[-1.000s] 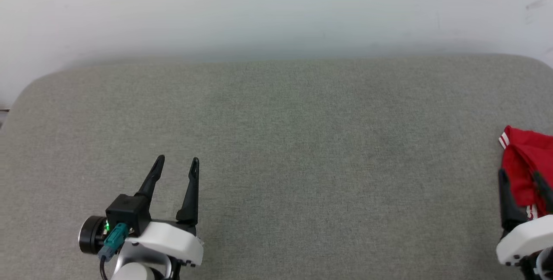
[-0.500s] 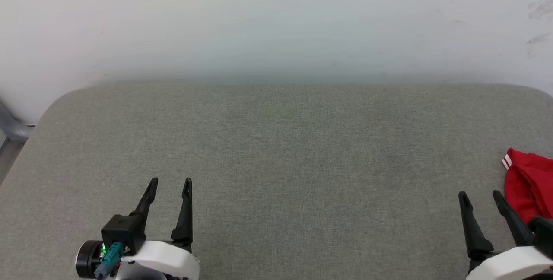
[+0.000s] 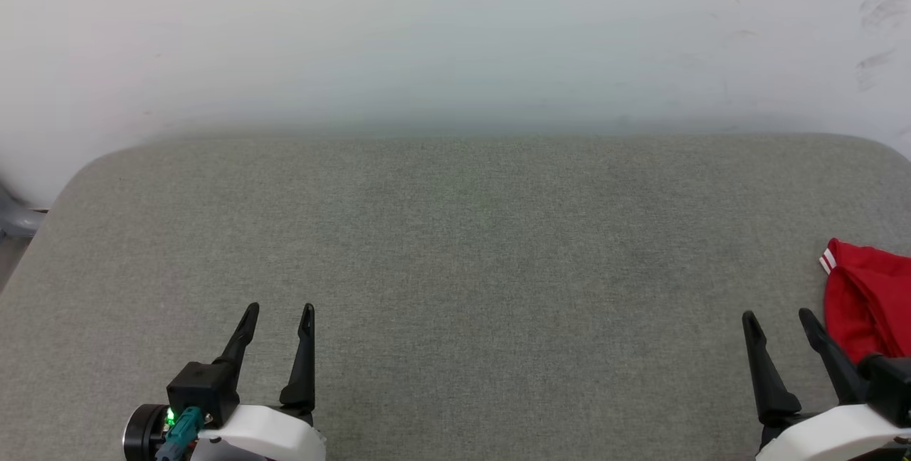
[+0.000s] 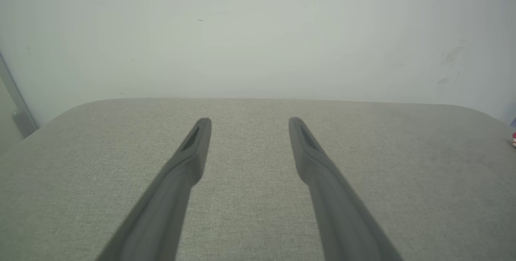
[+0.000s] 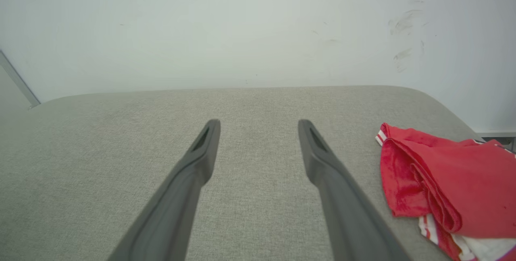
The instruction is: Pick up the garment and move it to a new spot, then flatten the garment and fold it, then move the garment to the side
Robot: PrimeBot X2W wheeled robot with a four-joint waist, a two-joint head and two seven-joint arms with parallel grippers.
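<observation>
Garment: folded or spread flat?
Not spread: the garment lies bunched in overlapping layers at the right edge of the gray surface; how neatly, cannot tell.

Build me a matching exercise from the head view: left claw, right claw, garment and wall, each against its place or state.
1. left claw
2. right claw
3. garment
4. wall

A. bunched at the right edge of the pad
B. open, close beside the garment
C. open, lower left, over bare pad
D. pale, scuffed at upper right

Pairs: 1-C, 2-B, 3-A, 4-D
</observation>
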